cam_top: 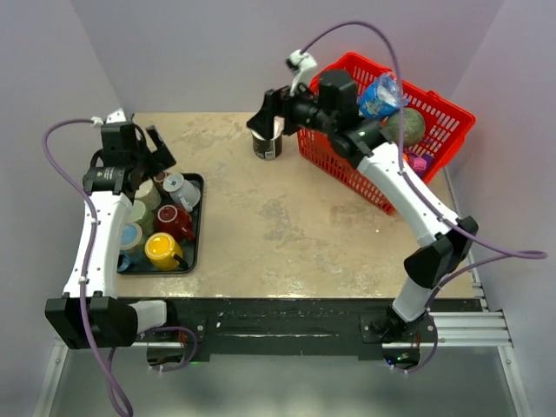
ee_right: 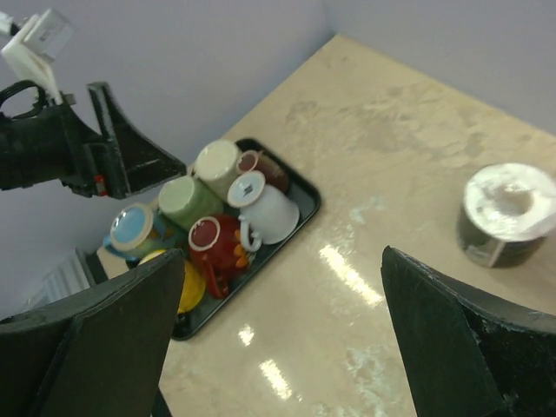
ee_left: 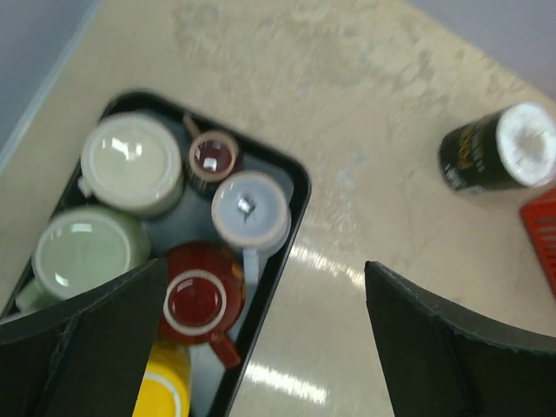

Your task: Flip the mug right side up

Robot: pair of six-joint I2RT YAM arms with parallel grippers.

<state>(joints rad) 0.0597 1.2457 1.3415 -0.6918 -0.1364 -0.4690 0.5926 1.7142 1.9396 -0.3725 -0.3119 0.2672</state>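
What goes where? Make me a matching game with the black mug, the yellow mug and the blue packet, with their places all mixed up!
Things:
1. black mug
2. yellow mug
3. blue packet

Places:
A. inside the red basket
B. alone on the bare table, next to the basket
C. in the black tray with the other mugs

Right pairs: 1-B, 2-C, 3-A.
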